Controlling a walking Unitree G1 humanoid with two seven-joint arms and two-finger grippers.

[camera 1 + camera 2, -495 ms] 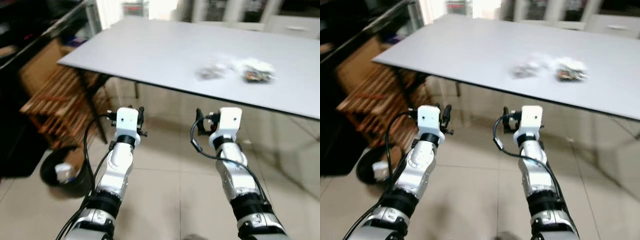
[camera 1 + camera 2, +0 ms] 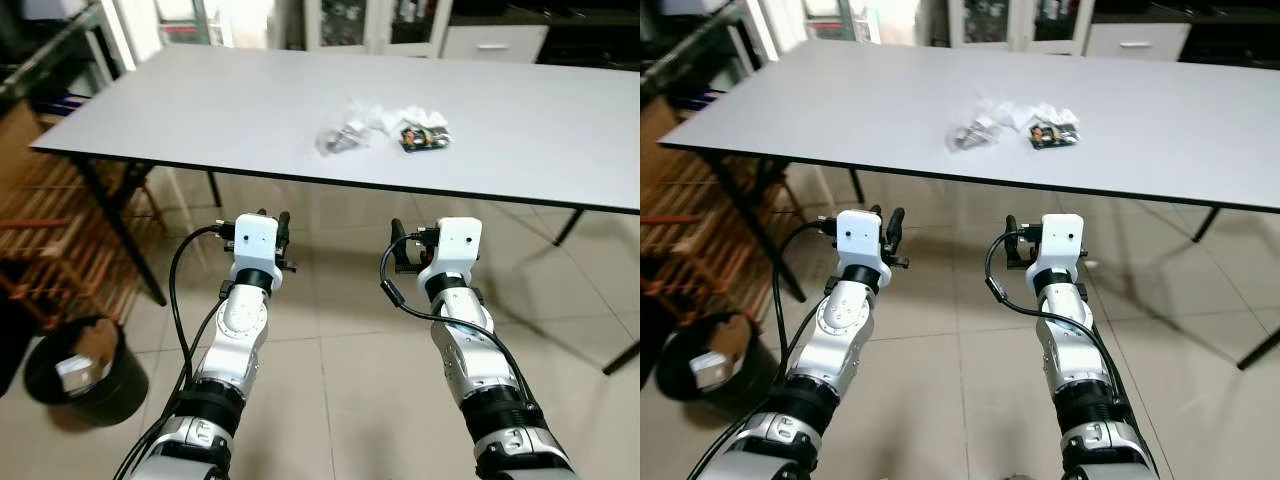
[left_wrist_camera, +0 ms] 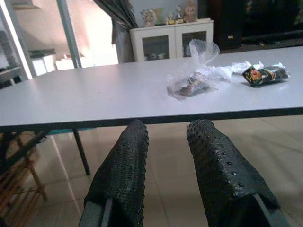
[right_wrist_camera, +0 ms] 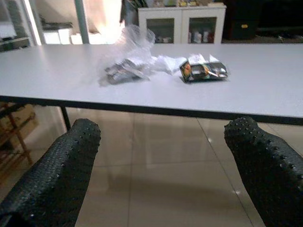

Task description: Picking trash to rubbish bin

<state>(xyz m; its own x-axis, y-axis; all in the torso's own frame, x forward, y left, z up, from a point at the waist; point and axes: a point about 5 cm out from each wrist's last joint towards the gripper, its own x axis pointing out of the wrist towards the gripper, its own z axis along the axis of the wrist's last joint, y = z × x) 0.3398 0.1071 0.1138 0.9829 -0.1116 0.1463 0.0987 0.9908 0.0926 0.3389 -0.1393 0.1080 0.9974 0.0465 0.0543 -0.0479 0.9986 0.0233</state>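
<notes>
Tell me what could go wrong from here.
Both pincers, left and right, hang just above table height, short of the near edge; lowering them on the way forward may hit it. The clear bag is light and crumpled, so it may slide when pinched. The bin sits off to the left, so trash may drop on the way.

Evenly lit, slightly motion-blurred in both eye views. Bright daylight blown out beyond the grey table, soft sheen across its top. Glossy reflections on the floor tiles. Close, soft-focused black fingers in the wrist views.
</notes>
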